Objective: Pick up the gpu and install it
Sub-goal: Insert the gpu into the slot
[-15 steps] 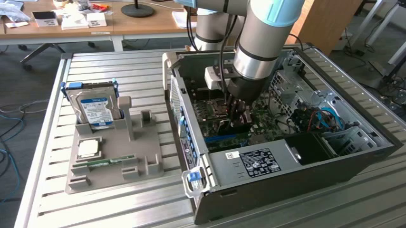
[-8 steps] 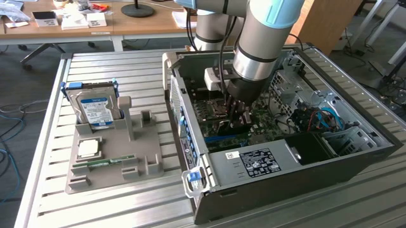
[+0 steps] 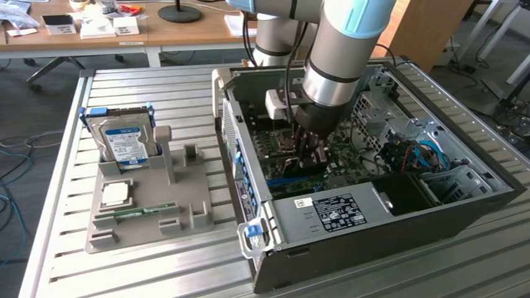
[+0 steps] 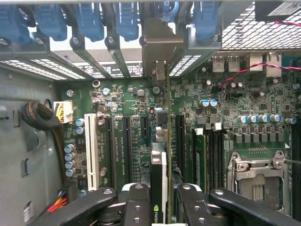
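The gpu (image 4: 158, 165) shows edge-on in the wrist view, a thin dark card with a white strip, standing upright over the long black slots of the green motherboard (image 4: 127, 94). Its silver bracket (image 4: 159, 44) reaches the row of rear slot openings in the case. My gripper (image 4: 160, 200) is shut on the card, one black finger (image 4: 136, 202) on each side of it. In the exterior view the gripper (image 3: 308, 158) is sunk deep inside the open computer case (image 3: 373, 214), above the board. Whether the card sits in a slot I cannot tell.
Blue slot clips (image 4: 89, 21) line the case's rear wall. A black cable bundle (image 4: 40, 117) and the CPU socket (image 4: 256, 181) flank the slots. On the table at the exterior view's left, a grey holder (image 3: 186, 214) carries a hard drive (image 3: 124, 144), a processor (image 3: 116, 194) and a memory stick (image 3: 133, 213).
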Tool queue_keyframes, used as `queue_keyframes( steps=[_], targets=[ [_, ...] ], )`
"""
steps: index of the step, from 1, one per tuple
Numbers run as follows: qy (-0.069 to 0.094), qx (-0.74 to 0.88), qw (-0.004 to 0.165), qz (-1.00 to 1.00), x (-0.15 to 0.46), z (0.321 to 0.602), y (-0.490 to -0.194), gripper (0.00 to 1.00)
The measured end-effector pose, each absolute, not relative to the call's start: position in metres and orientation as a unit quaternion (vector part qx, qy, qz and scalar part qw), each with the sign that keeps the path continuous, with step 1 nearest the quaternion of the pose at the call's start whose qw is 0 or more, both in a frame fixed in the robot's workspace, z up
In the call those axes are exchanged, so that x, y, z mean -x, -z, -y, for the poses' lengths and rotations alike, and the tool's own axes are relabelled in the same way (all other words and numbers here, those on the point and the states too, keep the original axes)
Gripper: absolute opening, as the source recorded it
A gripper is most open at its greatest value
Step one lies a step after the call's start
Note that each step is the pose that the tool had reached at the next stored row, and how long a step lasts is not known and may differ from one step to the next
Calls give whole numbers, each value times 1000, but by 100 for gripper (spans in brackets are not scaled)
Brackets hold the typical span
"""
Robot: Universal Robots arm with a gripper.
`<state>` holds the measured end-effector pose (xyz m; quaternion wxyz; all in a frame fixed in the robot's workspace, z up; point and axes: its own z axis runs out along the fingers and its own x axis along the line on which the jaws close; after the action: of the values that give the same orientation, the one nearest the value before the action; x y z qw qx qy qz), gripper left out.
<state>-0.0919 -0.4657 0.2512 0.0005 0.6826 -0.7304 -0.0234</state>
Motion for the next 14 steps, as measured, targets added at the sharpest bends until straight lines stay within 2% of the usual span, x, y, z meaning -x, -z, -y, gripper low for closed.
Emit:
queue_keyframes(
  steps=[14],
  targets=[
    [24,-683,0,730,92,465,-248,27]
  ],
)
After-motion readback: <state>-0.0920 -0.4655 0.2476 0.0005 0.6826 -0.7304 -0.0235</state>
